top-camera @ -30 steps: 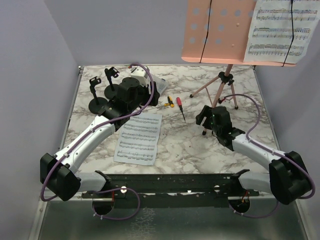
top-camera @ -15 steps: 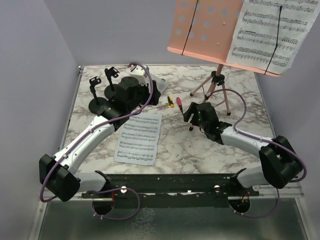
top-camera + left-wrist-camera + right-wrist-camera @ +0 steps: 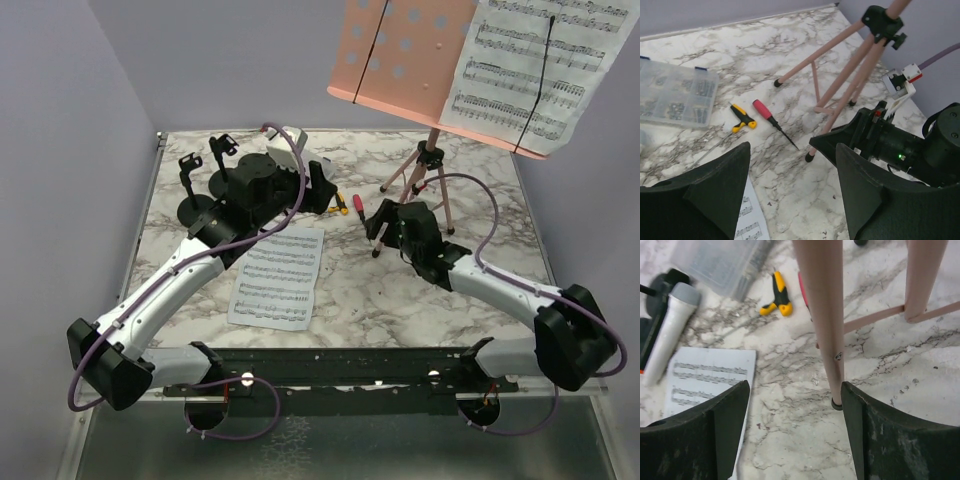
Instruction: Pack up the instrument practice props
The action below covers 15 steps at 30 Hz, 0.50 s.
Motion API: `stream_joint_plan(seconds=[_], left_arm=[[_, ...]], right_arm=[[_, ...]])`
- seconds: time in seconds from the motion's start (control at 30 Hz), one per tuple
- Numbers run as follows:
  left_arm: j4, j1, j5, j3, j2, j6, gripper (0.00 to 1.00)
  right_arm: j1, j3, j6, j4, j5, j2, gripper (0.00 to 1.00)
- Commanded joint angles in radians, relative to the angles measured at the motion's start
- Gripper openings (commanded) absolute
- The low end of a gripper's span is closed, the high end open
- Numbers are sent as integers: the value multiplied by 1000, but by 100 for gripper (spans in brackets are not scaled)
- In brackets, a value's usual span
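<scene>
From above, the pink tripod (image 3: 420, 90) stands at the far right of the counter (image 3: 350, 290). Its perforated desk is tilted and carries a sheet-music page (image 3: 520, 60). The right hand (image 3: 383, 228) is at the tripod's base, on its near left side. The left hand (image 3: 322, 188) is further left, well apart from the tripod and pointing right toward it. A loose page (image 3: 278, 272) lies flat on the counter near the left arm. The right arm is plainly the nearer one for the tripod.

The left wrist view shows the left hand's fingers spread wide with nothing between them. Beyond them, the tripod's near leg (image 3: 837, 107) slants down from the hub at the far right to a foot on the counter, just beside the right hand's tip. A red screwdriver (image 3: 767, 115) and a yellow screwdriver (image 3: 742, 120) lie to the left of that foot. A clear box (image 3: 675, 97) sits further left.

In the right wrist view, the right hand is wide open and grips nothing. The near leg runs steeply up and away from it, and the foot is on the counter, seen between the fingers and nearer the right one. I cannot tell whether it touches that finger. The leg's long axis runs roughly in line with the fingers, so closing should pinch it near the foot. A grey-headed microphone (image 3: 667, 330) lies far to the left.
</scene>
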Motion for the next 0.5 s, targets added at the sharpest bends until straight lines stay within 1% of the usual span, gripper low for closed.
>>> stream_joint_plan(seconds=[0.0,0.07,0.23,0.37,0.47], left_arm=[[44,-58,84,61,-35,19,70],[60,-91,87,80,-30,23,70],[66,-189,72,164,18,23,70],[65,-247,42,247,67,19,70],[64,-275,1,313,109,12,70]], right_arm=[[10,-14,-50,-74,52,-159,78],[10,-19,-86,-127,61,-231,78],[10,11,-186,-328,81,-429,78],[11,99,-283,-534,79,-579,79],[11,206,-334,-678,90,-655,81]])
